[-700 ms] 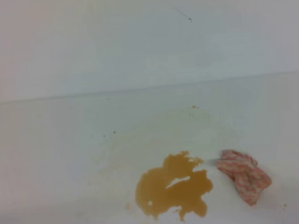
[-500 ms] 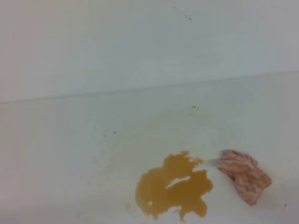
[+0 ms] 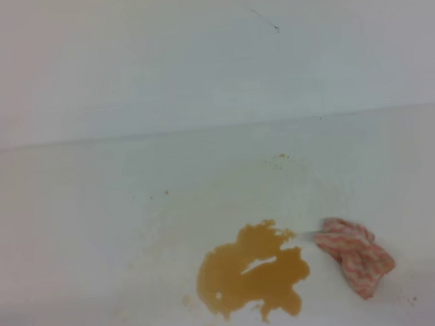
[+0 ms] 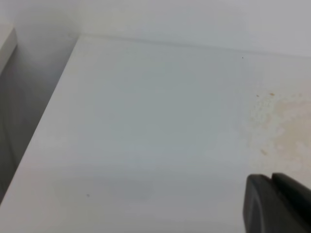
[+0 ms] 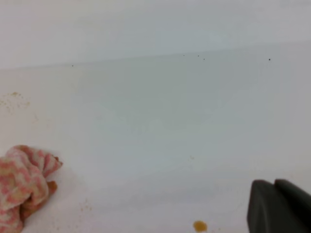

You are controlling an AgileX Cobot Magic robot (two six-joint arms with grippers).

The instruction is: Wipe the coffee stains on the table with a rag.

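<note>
A plain white wall stands behind a wide white desk (image 3: 72,218), and nothing else sits in the room that we can see. In the high view the coffee stains (image 3: 251,271) make a big brown puddle low in the middle of the frame, with pale tan smears and tiny specks spread above it. The rag (image 3: 356,255) lies just to the right of the puddle, crumpled, pink and white, with its long side running from upper left down to lower right. Its upper left tip comes very near the puddle's edge, but I cannot tell if they touch. No arm shows in the high view. In the right wrist view the rag sits at the lower left of the frame, and the right gripper (image 5: 279,208) peeks in at the lower right corner, with its two dark tips pressed together and holding nothing. So the rag lies off to the left of that gripper, well apart from it. In the left wrist view the left gripper (image 4: 277,204) shows at the lower right corner, its tips also close together and bare, and only faint tan smears are near it, no rag. The right arm looks like the nearer one to the rag, so it would likely need to open up and move left to reach it.
</note>
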